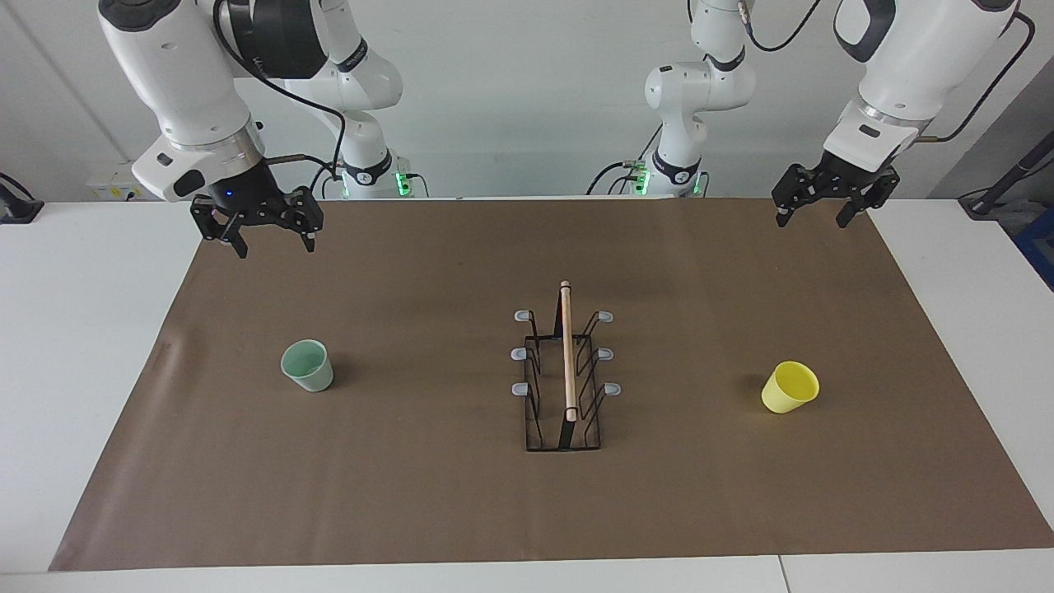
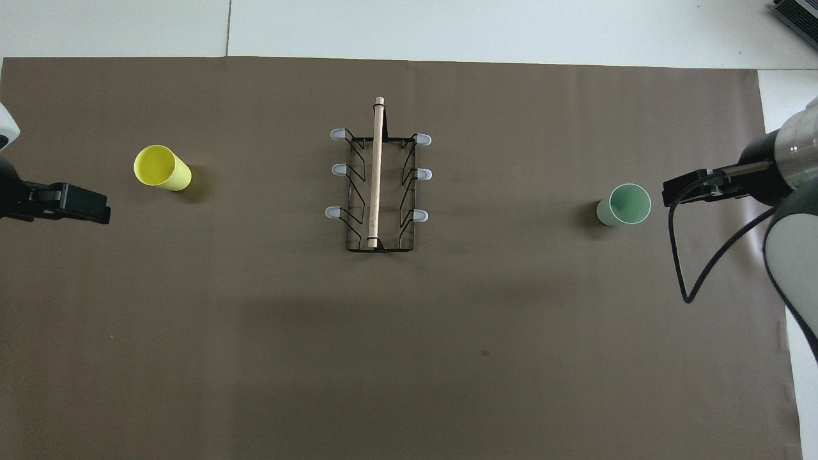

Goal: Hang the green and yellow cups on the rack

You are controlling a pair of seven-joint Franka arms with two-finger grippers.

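The pale green cup (image 1: 307, 366) stands mouth up on the brown mat toward the right arm's end; it also shows in the overhead view (image 2: 625, 204). The yellow cup (image 1: 790, 387) stands mouth up toward the left arm's end, also seen from overhead (image 2: 162, 167). The black wire rack (image 1: 565, 371) with its wooden rod and grey-tipped prongs stands at mid-table between them (image 2: 378, 185); nothing hangs on it. My right gripper (image 1: 276, 247) is open and empty, raised over the mat's side edge at its own end. My left gripper (image 1: 811, 221) is open and empty, raised over the mat's side edge at its end.
The brown mat (image 1: 428, 494) covers most of the white table (image 1: 82, 329). A black cable (image 2: 687, 281) loops down from the right arm beside its gripper (image 2: 687, 190). The left gripper (image 2: 77, 203) shows at the overhead view's edge.
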